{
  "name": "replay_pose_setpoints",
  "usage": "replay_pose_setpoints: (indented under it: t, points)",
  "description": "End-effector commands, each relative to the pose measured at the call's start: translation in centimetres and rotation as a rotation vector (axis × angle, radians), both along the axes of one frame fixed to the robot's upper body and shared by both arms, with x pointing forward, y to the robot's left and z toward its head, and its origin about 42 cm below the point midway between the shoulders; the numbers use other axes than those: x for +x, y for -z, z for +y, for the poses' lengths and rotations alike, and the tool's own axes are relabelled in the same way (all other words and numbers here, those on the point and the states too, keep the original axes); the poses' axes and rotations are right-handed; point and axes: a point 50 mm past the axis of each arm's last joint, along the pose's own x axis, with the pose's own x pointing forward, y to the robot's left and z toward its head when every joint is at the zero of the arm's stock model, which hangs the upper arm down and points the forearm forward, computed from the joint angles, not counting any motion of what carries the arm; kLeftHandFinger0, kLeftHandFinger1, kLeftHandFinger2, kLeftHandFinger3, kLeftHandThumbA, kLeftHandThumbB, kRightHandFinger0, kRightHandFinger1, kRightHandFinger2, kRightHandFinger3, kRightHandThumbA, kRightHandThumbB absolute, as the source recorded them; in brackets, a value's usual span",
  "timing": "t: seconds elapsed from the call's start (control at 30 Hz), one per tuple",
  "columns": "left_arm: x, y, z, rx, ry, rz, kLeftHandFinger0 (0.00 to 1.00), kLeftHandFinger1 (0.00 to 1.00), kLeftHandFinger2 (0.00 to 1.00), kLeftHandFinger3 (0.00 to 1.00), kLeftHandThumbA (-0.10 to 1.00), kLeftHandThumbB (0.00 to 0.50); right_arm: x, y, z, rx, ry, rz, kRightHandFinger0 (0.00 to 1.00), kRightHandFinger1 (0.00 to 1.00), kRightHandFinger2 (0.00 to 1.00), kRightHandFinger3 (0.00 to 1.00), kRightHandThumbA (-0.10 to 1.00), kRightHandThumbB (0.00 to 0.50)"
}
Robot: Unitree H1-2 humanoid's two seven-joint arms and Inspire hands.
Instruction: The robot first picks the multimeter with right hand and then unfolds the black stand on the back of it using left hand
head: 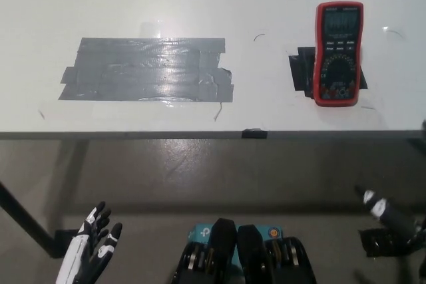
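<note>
Fingers [100,221] of the white left hand [90,247] spread, released, below the table [200,4]; tape patch [148,69] beyond. The multimeter [339,53] lies face-up far right of them. The right hand [386,217] is unclear. A shallow grasp could let it slip.

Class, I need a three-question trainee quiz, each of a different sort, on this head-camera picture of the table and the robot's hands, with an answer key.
1. True or false: the red-cased multimeter lies face up on the white table.
2. What lies on the table's left part? A) a patch of grey tape strips B) a blue box C) a coiled cable
3. Fill in: the white left hand hangs ____ the table's front edge, fingers apart, holding nothing.

Key: 1 true. 2 A. 3 below. The black right hand is also low, at the picture's right; its fingers cannot be made out.
</note>
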Motion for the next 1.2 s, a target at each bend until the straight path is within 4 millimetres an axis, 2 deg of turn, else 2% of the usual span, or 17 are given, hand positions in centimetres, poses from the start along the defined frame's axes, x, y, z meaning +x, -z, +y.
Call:
replay_pose_setpoints:
  t: [0.0,0.07,0.1,0.13,0.17,0.2,0.27,0.33,0.37,0.47,0.67,0.73,0.87,1.17]
  points:
    - [-1.2,-1.3,-0.6,0.003,0.052,-0.086,1.0,1.0,1.0,1.0,0.73,0.04,0.8,-11.1,0.8,-0.155,0.146,-0.381,1.0,1.0,1.0,1.0,1.0,0.418]
    - [-1.5,-1.1,-0.5,0.006,0.048,-0.079,1.0,1.0,1.0,1.0,0.73,0.029,2.0,-12.2,1.3,-0.124,0.132,-0.338,1.0,1.0,1.0,1.0,1.0,0.454]
    - [-1.6,-0.9,-0.3,0.003,0.046,-0.075,1.0,1.0,1.0,1.0,0.72,0.027,3.4,-13.3,1.7,-0.118,0.127,-0.311,1.0,1.0,1.0,1.0,0.97,0.467]
    - [-1.7,-0.9,-0.3,0.0,0.045,-0.075,1.0,1.0,1.0,1.0,0.72,0.026,4.1,-13.8,2.0,-0.119,0.123,-0.303,1.0,1.0,1.0,1.0,0.97,0.468]
    - [-1.8,-0.8,-0.3,-0.001,0.042,-0.072,1.0,1.0,1.0,1.0,0.72,0.036,5.0,-14.5,2.3,-0.112,0.1,-0.295,1.0,1.0,1.0,1.0,0.89,0.445]
    - [-1.8,-0.9,-0.3,0.005,0.039,-0.066,1.0,1.0,1.0,1.0,0.73,0.043,6.4,-15.5,2.7,-0.095,0.082,-0.26,1.0,1.0,1.0,1.0,0.87,0.455]
    - [-1.9,-0.9,-0.3,0.007,0.039,-0.063,1.0,1.0,1.0,1.0,0.73,0.041,8.6,-16.9,3.3,-0.093,0.106,-0.202,1.0,1.0,1.0,1.0,0.88,0.483]
    - [-2.0,-0.9,-0.3,0.007,0.044,-0.065,1.0,1.0,1.0,1.0,0.73,0.033,12.2,-18.6,3.7,-0.134,0.148,-0.146,1.0,1.0,1.0,1.0,0.91,0.473]
    - [-1.7,-1.1,-0.2,0.01,0.043,-0.072,1.0,1.0,1.0,1.0,0.73,0.03,12.9,-19.1,3.9,-0.129,0.141,-0.139,1.0,1.0,1.0,1.0,0.91,0.47]
    - [-1.5,-1.3,0.0,0.024,0.049,-0.078,1.0,1.0,1.0,1.0,0.71,0.016,17.3,-20.3,4.5,-0.091,0.137,-0.034,1.0,1.0,1.0,1.0,0.92,0.487]
    - [-1.2,-1.3,-0.1,0.012,0.06,-0.081,1.0,1.0,1.0,1.0,0.71,0.019,23.4,-20.3,5.3,-0.068,0.179,0.107,1.0,1.0,1.0,1.0,0.87,0.496]
    - [-1.1,-1.3,-0.2,0.009,0.062,-0.081,1.0,1.0,1.0,1.0,0.7,0.02,24.6,-20.0,5.3,-0.073,0.181,0.149,1.0,1.0,1.0,1.0,0.87,0.484]
    - [-1.1,-1.3,-0.2,0.021,0.066,-0.083,1.0,1.0,1.0,1.0,0.7,0.028,27.5,-18.8,5.7,-0.022,0.179,0.271,1.0,1.0,1.0,1.0,0.85,0.499]
    - [-1.1,-1.5,-0.4,0.024,0.074,-0.093,1.0,1.0,1.0,1.0,0.68,0.015,30.6,-17.4,7.2,0.076,0.265,0.401,1.0,1.0,1.0,1.0,0.81,0.491]
